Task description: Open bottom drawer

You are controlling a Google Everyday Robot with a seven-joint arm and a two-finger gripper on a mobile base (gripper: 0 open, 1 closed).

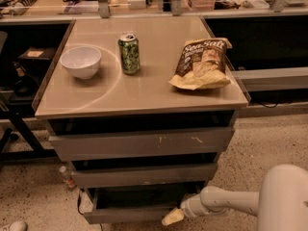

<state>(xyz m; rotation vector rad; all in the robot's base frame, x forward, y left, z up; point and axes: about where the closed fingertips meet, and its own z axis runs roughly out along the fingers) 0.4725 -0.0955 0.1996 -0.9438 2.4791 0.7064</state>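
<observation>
Camera view, pale tapered gripper (173, 217) at right end of flat grey bottom drawer (126, 215), its grip impossible to tell

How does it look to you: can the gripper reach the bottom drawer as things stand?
Probably yes: the gripper sits low, at the right end of the front of the bottom drawer, and nothing shows between them.

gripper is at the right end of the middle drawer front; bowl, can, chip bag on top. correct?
No. The camera view shows the gripper at the right end of the bottom drawer front, below the middle drawer. The bowl, can and chip bag are on top, as stated.
</observation>
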